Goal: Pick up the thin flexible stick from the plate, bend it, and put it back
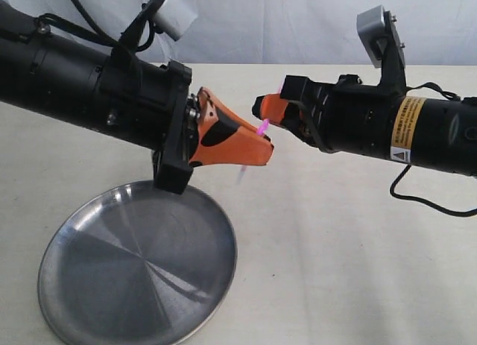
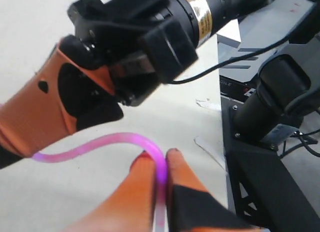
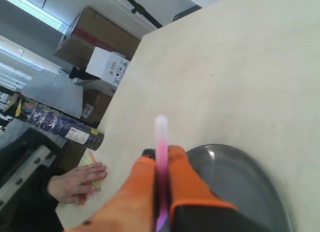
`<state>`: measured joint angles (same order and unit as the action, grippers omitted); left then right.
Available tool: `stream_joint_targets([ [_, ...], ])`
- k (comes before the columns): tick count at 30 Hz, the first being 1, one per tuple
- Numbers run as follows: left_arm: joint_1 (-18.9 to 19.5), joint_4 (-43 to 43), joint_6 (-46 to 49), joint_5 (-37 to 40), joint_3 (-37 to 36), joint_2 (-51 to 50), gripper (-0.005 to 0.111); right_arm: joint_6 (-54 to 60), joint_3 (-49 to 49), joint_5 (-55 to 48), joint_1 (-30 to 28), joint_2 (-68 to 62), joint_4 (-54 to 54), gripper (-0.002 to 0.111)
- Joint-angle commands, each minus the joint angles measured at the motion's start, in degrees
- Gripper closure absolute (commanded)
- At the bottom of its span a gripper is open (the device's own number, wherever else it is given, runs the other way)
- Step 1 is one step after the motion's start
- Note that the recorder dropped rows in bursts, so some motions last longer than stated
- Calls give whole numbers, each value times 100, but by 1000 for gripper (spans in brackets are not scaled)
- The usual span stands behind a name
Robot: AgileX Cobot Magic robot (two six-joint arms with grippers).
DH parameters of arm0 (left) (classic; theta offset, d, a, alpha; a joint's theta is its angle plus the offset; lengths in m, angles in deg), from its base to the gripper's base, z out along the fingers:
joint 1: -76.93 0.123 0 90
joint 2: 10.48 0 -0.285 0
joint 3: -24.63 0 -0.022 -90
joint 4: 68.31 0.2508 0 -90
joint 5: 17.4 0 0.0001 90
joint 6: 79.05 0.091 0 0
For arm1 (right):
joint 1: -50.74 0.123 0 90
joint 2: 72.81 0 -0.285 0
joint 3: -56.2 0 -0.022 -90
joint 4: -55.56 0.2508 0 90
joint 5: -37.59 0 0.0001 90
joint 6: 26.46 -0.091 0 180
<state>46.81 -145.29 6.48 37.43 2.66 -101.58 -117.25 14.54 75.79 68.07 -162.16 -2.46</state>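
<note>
The thin flexible stick [image 2: 100, 143] glows pink and curves in an arc between my two grippers, held above the table. My left gripper [image 2: 160, 159] is shut on one end of it, and my right gripper [image 3: 161, 154] is shut on the other end, with the stick's pale tip [image 3: 160, 123] poking out past the fingers. In the exterior view the left gripper [image 1: 264, 147] and right gripper [image 1: 261, 106] nearly meet, and only a short pink piece of the stick [image 1: 262, 127] shows between them. The steel plate [image 1: 138, 263] lies below the left arm with nothing on it.
A person's hand [image 3: 80, 179] rests at the table's far edge, with cardboard boxes [image 3: 95, 39] behind it. Black equipment [image 2: 270, 142] stands beside the table. A black cable [image 1: 417, 200] hangs under the right arm.
</note>
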Motion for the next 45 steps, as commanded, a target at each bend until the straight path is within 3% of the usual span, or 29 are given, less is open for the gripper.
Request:
stream_joint_targets([
  [1, 32, -355, 62, -842, 43, 31, 107, 16, -24, 307, 41, -3, -547, 109],
  [17, 32, -319, -114, -1618, 43, 31, 107, -408, -24, 761, 41, -3, -1232, 109],
  [37, 32, -292, -861, -1884, -8, -37, 107, -408, -24, 1136, 41, -3, -2141, 109],
  [45, 32, -175, -1090, -1908, -8, -37, 107, 92, -24, 1632, 41, -3, -2456, 109],
])
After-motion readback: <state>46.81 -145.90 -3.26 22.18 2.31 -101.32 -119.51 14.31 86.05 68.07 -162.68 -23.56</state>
